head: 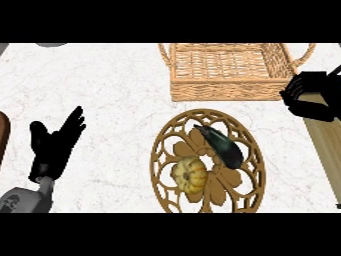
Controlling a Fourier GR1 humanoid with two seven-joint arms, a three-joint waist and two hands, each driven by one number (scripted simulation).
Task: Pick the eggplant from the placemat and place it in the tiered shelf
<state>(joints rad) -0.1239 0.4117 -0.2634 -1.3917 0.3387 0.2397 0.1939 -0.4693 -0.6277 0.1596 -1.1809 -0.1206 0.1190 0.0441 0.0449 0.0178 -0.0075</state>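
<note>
the eggplant (222, 145) lies on the round placemat (156, 160) just beside a yellow squash (190, 175), untouched. the right hand (311, 98) hangs above the shelf (328, 146), fingers curled on nothing; the left hand (55, 145) rests spread over the surface (106, 90).

The counter (106, 90) looks like smooth white marble with faint grey veins; the basket (228, 90) is rough woven wicker; the placemat (158, 155) looks like matt tan wood, cut through; the eggplant (223, 146) has glossy dark skin; the small pumpkin (191, 174) is ribbed and dull; the left hand (51, 147) is matt black.
</note>
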